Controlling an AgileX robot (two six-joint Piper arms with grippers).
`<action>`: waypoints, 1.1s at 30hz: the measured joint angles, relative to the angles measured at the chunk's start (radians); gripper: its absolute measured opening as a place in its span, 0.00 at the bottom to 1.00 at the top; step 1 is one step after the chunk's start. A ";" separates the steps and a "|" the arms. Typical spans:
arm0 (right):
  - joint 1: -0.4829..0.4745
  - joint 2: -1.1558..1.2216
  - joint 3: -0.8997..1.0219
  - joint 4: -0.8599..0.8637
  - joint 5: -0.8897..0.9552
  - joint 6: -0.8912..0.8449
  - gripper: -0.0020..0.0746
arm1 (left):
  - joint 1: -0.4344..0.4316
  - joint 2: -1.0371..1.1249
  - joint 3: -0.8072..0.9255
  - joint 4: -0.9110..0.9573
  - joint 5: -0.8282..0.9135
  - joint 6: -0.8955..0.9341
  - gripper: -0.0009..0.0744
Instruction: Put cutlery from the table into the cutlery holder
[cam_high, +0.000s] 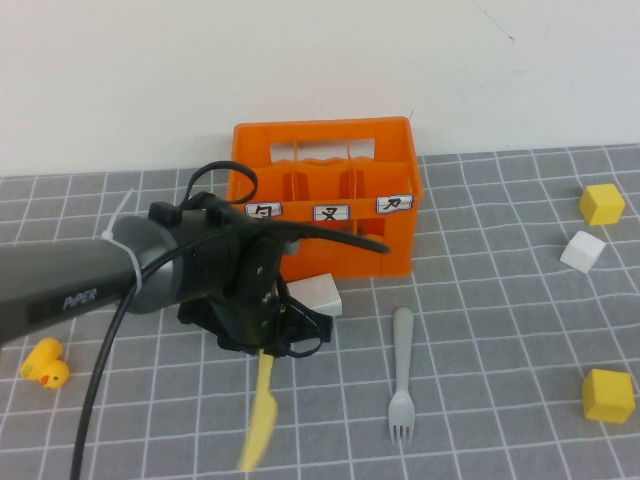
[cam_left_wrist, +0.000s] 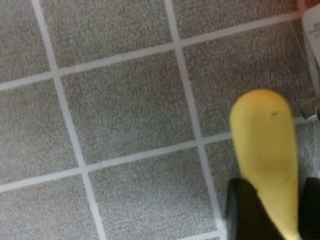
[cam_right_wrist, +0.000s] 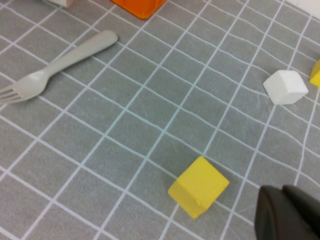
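1. Left pincer (cam_high: 266, 345) clamped on pale-yellow knife (cam_high: 259, 415), just in front of orange cutlery holder (cam_high: 325, 195); knife hangs blade-down over grey surface (cam_high: 480, 400).
2. Grey fork (cam_high: 401, 375) lies flat in front of holder, tines away from it.
3. Right pincer (cam_right_wrist: 287, 212): fingers together, nothing held, near yellow cube (cam_right_wrist: 199, 187).

The word "PiPER" stood in pale letters on the dark grey left arm (cam_high: 70, 290) in the high view. The orange cutlery holder (cam_high: 325, 190) carried three small white labels (cam_high: 331, 213) along its front, each with a black sign; the signs were too small to read with certainty. Neither wrist view showed any readable writing.
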 joint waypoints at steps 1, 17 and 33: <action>0.000 0.000 0.000 0.000 0.000 0.000 0.02 | 0.000 0.000 0.000 0.000 0.000 0.000 0.25; 0.000 0.000 0.000 0.002 0.000 0.000 0.02 | 0.000 -0.016 0.000 0.065 0.036 0.006 0.21; 0.000 0.000 0.001 0.008 0.000 0.000 0.02 | 0.000 -0.237 0.002 0.133 0.099 -0.009 0.01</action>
